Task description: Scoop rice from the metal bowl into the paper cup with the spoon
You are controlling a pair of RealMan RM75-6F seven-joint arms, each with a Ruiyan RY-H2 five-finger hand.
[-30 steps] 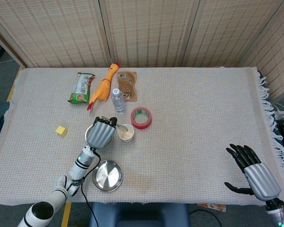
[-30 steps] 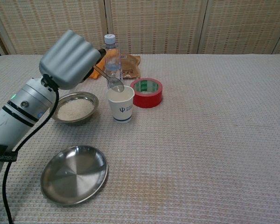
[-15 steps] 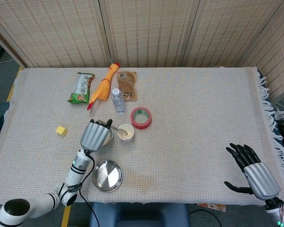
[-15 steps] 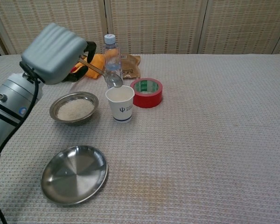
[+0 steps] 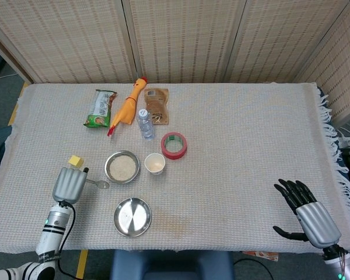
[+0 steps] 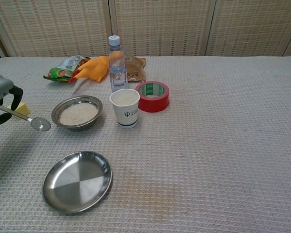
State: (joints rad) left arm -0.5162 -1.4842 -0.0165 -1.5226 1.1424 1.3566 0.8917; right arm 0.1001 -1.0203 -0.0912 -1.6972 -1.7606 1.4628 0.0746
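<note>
The metal bowl (image 5: 122, 167) (image 6: 77, 112) holds white rice and stands left of the white paper cup (image 5: 155, 163) (image 6: 124, 107). My left hand (image 5: 69, 185) (image 6: 1, 97) holds the spoon (image 5: 98, 184) (image 6: 31, 120) by its handle, well to the left of the bowl, with the spoon's bowl just above the cloth. My right hand (image 5: 307, 215) is at the table's front right corner, fingers spread and holding nothing.
An empty metal plate (image 5: 132, 216) (image 6: 77, 181) lies in front of the bowl. A red tape roll (image 5: 174, 145), a water bottle (image 5: 144, 123), a rubber chicken (image 5: 127, 107), two snack packets and a yellow cube (image 5: 76, 161) lie around and behind.
My left hand has pulled the spoon away from over the cup, leftward and down past the bowl to the table's left side. The right hand has barely moved.
</note>
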